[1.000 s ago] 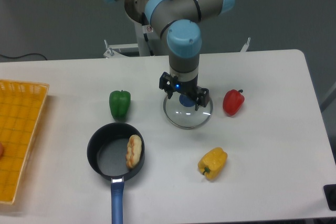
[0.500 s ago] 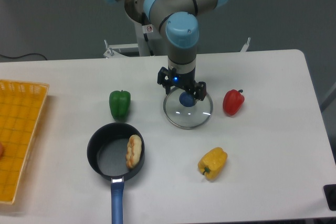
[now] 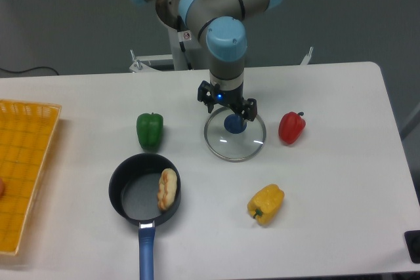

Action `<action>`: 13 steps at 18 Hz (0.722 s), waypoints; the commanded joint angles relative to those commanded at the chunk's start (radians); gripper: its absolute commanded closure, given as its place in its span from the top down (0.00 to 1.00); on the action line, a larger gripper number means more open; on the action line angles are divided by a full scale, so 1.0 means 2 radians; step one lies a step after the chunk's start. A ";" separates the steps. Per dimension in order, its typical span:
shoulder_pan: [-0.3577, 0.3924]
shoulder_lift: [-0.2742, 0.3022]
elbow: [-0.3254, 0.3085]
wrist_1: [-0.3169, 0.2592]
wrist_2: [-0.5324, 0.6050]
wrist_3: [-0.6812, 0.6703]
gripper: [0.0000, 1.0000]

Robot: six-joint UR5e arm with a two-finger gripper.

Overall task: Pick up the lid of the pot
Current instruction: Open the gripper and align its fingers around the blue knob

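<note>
From where the fixed camera looks, I can see the hand (image 3: pixel 228 105) reaching down from the top of the view, its two fingers apart, with the tips over the far part of a round, clear pot lid (image 3: pixel 220 147) that has a round blue knob (image 3: pixel 235 123). The lid lies flat on the white tabletop (image 3: pixel 341 195), near the middle of the view, and the knob shows just on the near side of the gap between the fingertips; whether either tip touches it, I can't tell from here. Just beside the lid, on the right of the view, sits a red pepper-shaped piece (image 3: pixel 291 128), lying at a slant with its narrow end pointing away. On the other side, a bit farther from the lid, there's a dark green pepper-shaped piece (image 3: pixel 150 132). Nearer the camera than that one stands a round black pot (image 3: pixel 115 193), its long blue handle (image 3: pixel 146 254) pointing toward the bottom edge of the view. Inside the pot, leaning along the wall on the right, is a long tan piece (image 3: pixel 167 189); I can't say what it is. Over on the near right lies a yellow pepper-shaped piece (image 3: pixel 266 202), well apart from the pot. Along the left edge I see part of an orange-yellow plastic crate (image 3: pixel 29 155), cut off by the view.
</note>
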State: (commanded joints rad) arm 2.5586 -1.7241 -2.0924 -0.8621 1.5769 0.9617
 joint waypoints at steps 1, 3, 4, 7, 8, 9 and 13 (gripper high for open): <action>0.000 -0.003 0.001 0.000 -0.001 0.009 0.99; 0.007 -0.005 0.002 0.001 -0.002 0.015 0.99; 0.008 -0.007 0.003 0.001 -0.002 0.016 0.99; 0.011 -0.012 0.003 0.005 -0.002 0.016 0.99; 0.012 -0.012 0.004 0.005 -0.002 0.016 0.98; 0.012 -0.015 0.004 0.008 -0.002 0.016 0.98; 0.012 -0.025 0.005 0.012 -0.004 0.017 0.98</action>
State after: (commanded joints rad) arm 2.5817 -1.7732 -2.0816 -0.8376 1.5693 0.9955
